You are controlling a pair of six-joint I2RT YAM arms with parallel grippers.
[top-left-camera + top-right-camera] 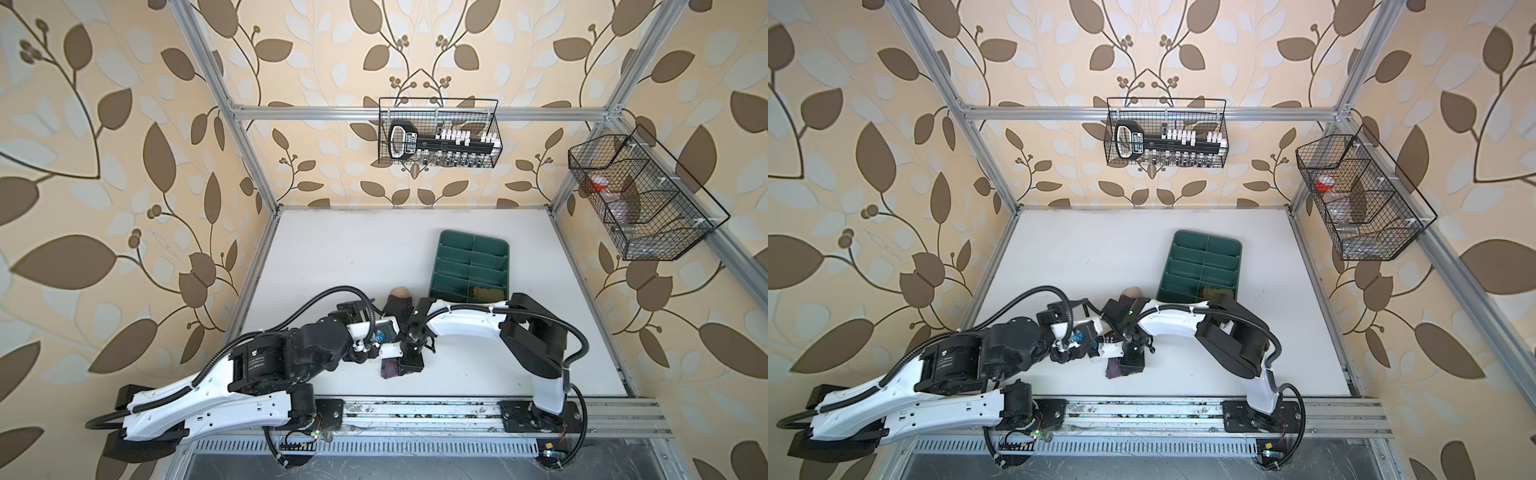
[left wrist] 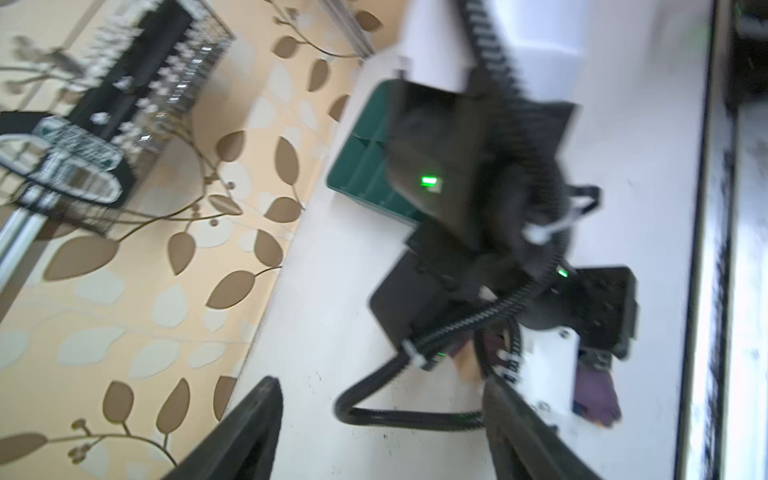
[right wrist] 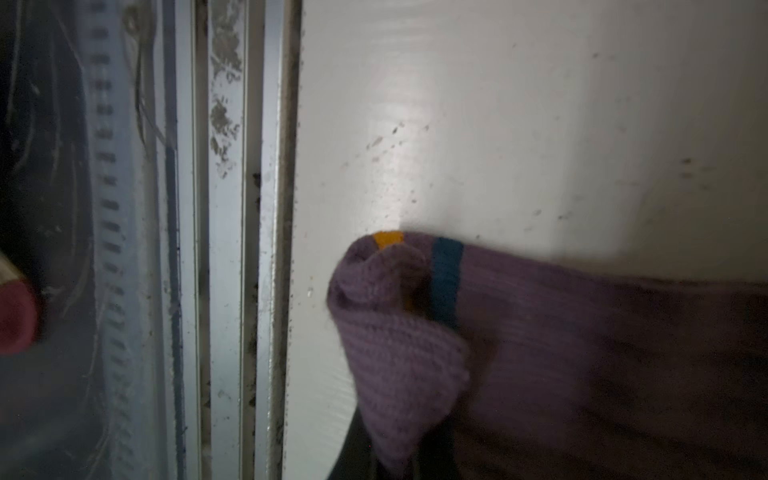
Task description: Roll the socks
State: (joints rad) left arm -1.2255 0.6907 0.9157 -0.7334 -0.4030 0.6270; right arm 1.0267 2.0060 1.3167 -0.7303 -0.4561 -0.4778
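Observation:
The purple sock (image 1: 390,370) lies stretched on the white table. Its beige toe (image 1: 401,292) points to the back and its cuff to the front edge. My right gripper (image 3: 399,461) points down at that cuff and is shut on it. The navy and yellow stripes (image 3: 446,278) show just past the pinch. My left gripper (image 2: 382,436) hovers beside the right wrist with its jaws open and nothing between them. The sock's cuff (image 2: 596,390) shows beyond its fingers (image 2: 253,428). The olive green sock (image 1: 484,293) sits rolled in a near compartment of the tray.
The dark green divided tray (image 1: 473,236) stands behind the right arm, at mid-table. A wire basket (image 1: 438,133) hangs on the back rail and another (image 1: 636,199) on the right wall. The metal front rail (image 3: 224,249) runs close to the cuff.

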